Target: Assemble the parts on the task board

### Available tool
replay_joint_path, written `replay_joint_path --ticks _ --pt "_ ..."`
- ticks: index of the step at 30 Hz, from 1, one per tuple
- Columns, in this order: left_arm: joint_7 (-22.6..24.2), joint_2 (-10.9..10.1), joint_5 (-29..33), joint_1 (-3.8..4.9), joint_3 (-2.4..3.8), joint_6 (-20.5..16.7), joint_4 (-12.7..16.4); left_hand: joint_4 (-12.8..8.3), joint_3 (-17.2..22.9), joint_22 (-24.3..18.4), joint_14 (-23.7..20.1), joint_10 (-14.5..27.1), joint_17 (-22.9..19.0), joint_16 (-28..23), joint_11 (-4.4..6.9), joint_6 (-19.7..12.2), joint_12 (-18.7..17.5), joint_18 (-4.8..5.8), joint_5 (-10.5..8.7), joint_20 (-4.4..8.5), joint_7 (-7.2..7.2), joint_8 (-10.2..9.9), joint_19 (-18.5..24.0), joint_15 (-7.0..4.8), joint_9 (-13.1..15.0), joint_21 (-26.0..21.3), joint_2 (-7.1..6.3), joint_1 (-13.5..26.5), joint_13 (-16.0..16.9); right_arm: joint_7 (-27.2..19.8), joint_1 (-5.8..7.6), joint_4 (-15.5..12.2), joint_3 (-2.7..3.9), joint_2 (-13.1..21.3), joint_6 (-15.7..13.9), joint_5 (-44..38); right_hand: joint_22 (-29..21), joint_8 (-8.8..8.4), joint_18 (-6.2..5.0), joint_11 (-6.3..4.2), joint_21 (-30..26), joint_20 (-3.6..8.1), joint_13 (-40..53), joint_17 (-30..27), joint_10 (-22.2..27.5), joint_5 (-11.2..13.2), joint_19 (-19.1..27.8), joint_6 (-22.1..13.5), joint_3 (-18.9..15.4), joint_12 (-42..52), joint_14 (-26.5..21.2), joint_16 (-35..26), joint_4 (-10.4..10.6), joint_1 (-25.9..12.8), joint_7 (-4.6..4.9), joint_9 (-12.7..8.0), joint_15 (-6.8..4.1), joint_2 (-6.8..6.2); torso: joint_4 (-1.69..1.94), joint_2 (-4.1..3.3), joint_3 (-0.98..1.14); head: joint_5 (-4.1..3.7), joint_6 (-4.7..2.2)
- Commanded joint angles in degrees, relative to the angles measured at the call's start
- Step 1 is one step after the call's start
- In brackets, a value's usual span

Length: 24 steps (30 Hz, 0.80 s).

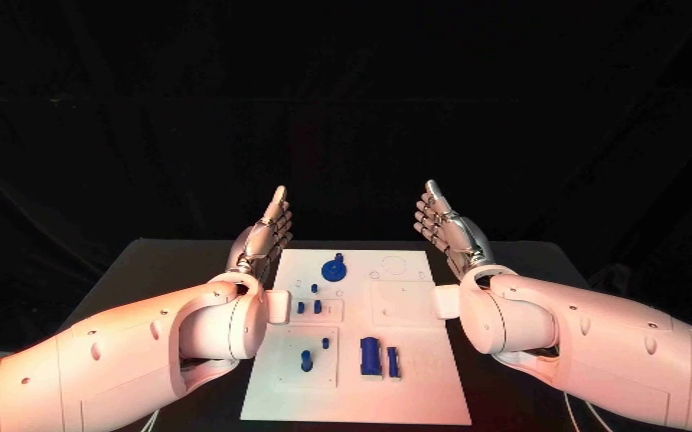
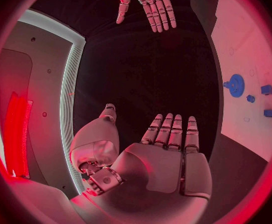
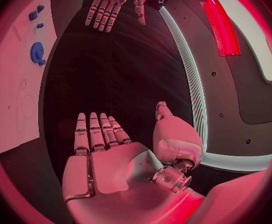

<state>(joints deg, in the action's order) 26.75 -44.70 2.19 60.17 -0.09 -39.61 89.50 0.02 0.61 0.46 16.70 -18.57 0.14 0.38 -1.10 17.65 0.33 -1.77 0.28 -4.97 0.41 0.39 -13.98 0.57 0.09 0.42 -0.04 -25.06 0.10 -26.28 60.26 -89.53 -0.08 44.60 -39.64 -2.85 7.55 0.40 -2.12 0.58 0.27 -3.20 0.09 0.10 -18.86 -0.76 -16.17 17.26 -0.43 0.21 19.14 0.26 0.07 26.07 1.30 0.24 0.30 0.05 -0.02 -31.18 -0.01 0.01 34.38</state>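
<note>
Fingers straight and together on left hand (image 1: pixel 261 235) and right hand (image 1: pixel 453 231), both holding nothing beside the task board (image 1: pixel 418 392); blue parts (image 1: pixel 371 356) lie across its left and middle, so approach from above.

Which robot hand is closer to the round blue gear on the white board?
Left. The left hand is raised beside the board's left edge, a short way from the blue gear. The right hand is raised past the board's right edge, farther off.
</note>
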Motion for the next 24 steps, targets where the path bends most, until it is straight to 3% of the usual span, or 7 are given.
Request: replay_joint_path --ticks 1,6,7,22,23,24 --pt "3.0 0.0 -2.2 -0.01 0.09 -4.5 0.5 0.0 -0.6 -0.5 -5.4 6.0 -0.1 -0.4 1.10 -5.8 -0.3 1.77 -0.28 4.97 -0.41 -0.4 4.6 -0.57 -0.1 -0.4 0.04 8.2 -0.1 -3.5 -0.10 -0.4 0.08 0.1 -4.5 2.8 -2.5 -0.40 2.12 -0.58 -0.3 3.20 -0.1 -0.1 6.2 0.8 5.2 -5.6 0.4 -0.2 -6.3 -0.3 -0.1 -8.5 -1.30 -0.2 -0.30 -0.05 0.02 0.00 0.01 -0.01 0.00" --pt "3.0 0.0 -2.2 -0.01 0.09 -4.5 0.5 0.0 -0.6 -0.5 -7.4 8.2 -0.1 -0.4 1.10 -7.8 -0.3 1.77 -0.28 4.97 -0.41 -0.4 6.2 -0.57 -0.1 -0.4 0.04 11.1 -0.1 -3.5 -0.10 -0.4 0.08 0.1 -4.5 2.8 -3.3 -0.40 2.12 -0.58 -0.3 3.20 -0.1 -0.1 8.4 0.8 7.1 -7.6 0.4 -0.2 -8.5 -0.3 -0.1 -11.6 -1.30 -0.2 -0.30 -0.05 0.02 0.00 0.01 -0.01 0.00" --pt "3.0 0.0 -2.2 -0.01 0.09 -4.5 0.5 0.0 -0.6 -0.5 -8.0 8.9 -0.1 -0.4 1.10 -8.5 -0.3 1.77 -0.28 4.97 -0.41 -0.4 6.6 -0.57 -0.1 -0.4 0.04 12.0 -0.1 -3.5 -0.10 -0.4 0.08 0.1 -4.5 2.8 -7.6 -0.40 2.12 -0.58 -0.3 3.20 -0.1 -0.1 9.0 0.8 7.8 -8.3 0.4 -0.2 -9.2 -0.3 -0.1 -12.5 -1.30 -0.2 -0.30 -0.05 0.02 0.00 0.01 -0.01 0.00" --pt "3.0 0.0 -2.2 -0.01 0.09 -4.5 0.5 0.0 -0.6 -0.5 -11.9 13.2 -0.1 -0.4 1.10 -12.6 -0.3 1.77 -0.28 4.97 -0.41 -0.4 9.9 -0.57 -0.1 -0.4 0.04 17.9 -0.1 -3.5 -0.10 -0.4 0.08 0.1 -4.5 2.8 -7.6 -0.40 2.12 -0.58 -0.3 3.20 -0.1 -0.1 13.4 0.8 11.5 -12.2 0.4 -0.2 -13.6 -0.3 -0.1 -18.6 -1.30 -0.2 -0.30 -0.05 0.02 0.00 0.01 -0.01 0.00" --pt "3.0 0.0 -2.2 -0.01 0.09 -4.5 0.5 0.0 -0.6 -0.5 -12.1 13.5 -0.1 -0.4 1.10 -12.7 -0.3 1.77 -0.28 4.97 -0.41 -0.4 14.0 -0.57 -0.1 -0.4 0.04 18.3 -0.1 -3.5 -0.10 -0.4 0.08 0.1 -4.5 2.8 -7.6 -0.40 2.12 -0.58 -0.3 3.20 -0.1 -0.1 13.7 0.8 11.6 -12.5 0.4 -0.2 -14.0 -0.3 -0.1 -19.0 -1.30 -0.2 -0.30 -0.05 0.02 0.00 0.01 -0.01 0.00" --pt "3.0 0.0 -2.2 -0.01 0.09 -4.5 0.5 0.0 -0.6 -0.5 -12.2 13.7 -0.1 -0.4 1.10 -13.0 -0.3 1.77 -0.28 4.97 -0.41 -0.4 14.0 -0.57 -0.1 -0.4 0.04 18.6 -0.1 -3.5 -0.10 -0.4 0.08 0.1 -4.5 2.8 -7.6 -0.40 2.12 -0.58 -0.3 3.20 -0.1 -0.1 13.9 0.8 11.9 -12.7 0.4 -0.2 -14.1 -0.3 -0.1 -19.2 -1.30 -0.2 -0.30 -0.05 0.02 0.00 0.01 -0.01 0.00"
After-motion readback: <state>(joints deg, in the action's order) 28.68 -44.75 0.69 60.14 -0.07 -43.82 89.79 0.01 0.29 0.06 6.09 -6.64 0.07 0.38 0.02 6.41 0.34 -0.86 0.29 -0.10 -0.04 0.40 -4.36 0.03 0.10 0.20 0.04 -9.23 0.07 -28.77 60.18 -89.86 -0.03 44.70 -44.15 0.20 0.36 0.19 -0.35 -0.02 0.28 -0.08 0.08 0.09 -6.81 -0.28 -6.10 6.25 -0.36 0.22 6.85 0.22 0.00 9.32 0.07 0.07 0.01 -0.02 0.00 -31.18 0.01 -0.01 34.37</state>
